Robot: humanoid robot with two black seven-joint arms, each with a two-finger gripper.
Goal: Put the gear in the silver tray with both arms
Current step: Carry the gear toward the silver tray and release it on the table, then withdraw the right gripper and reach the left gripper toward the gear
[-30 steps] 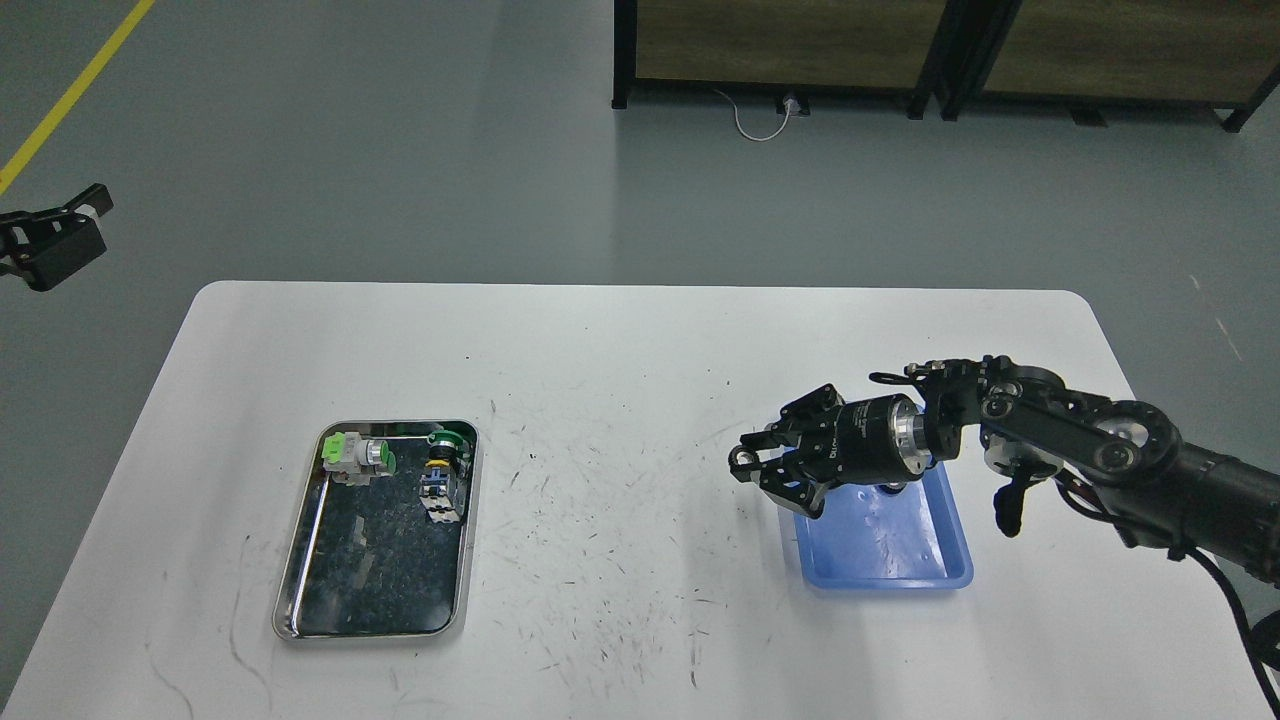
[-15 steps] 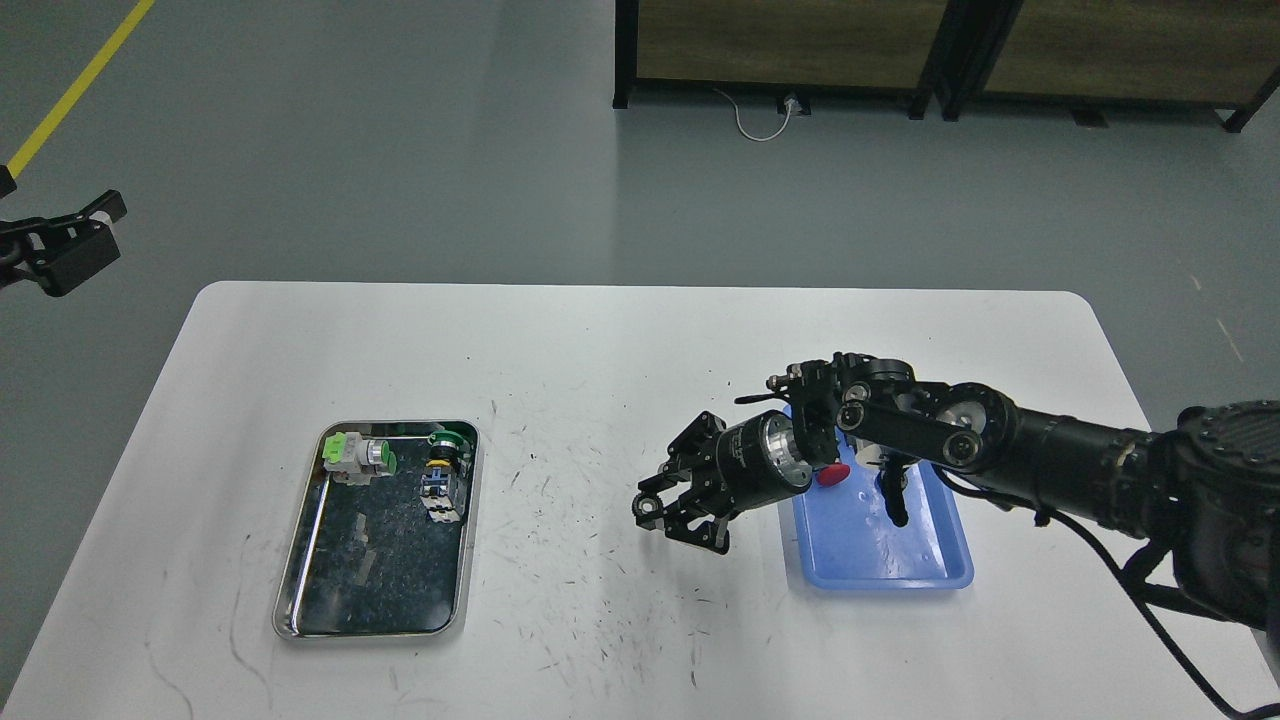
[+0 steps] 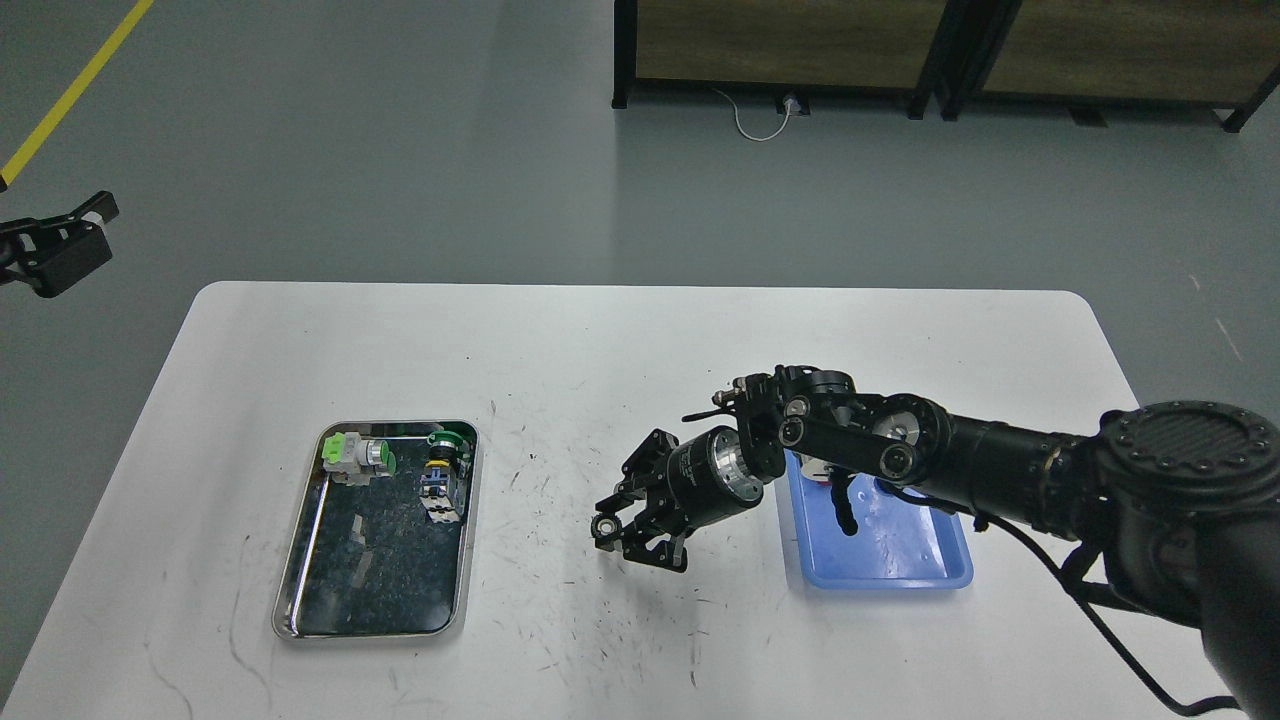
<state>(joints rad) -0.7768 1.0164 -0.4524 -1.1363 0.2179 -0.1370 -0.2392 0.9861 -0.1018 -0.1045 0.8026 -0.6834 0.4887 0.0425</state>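
The silver tray (image 3: 300, 560) lies on the left half of the white table. It holds a green-and-white switch part (image 3: 357, 456) and a green, yellow and blue push-button part (image 3: 441, 475) at its far end. My right gripper (image 3: 632, 542) hangs over the bare table between the two trays, pointing left toward the silver tray. A small dark ring shows at one fingertip (image 3: 603, 527); I cannot tell whether it is a held part. My left gripper (image 3: 58, 248) is off the table at the far left edge, small and dark.
A blue plastic tray (image 3: 900, 560) lies right of centre, partly under my right forearm, with a red-and-white part (image 3: 815, 470) half hidden in it. The table (image 3: 640, 330) is white and scratched. Dark cabinets stand on the floor beyond it.
My right gripper has moved left, from above the blue tray out over the middle of the table. My left gripper barely shifted.
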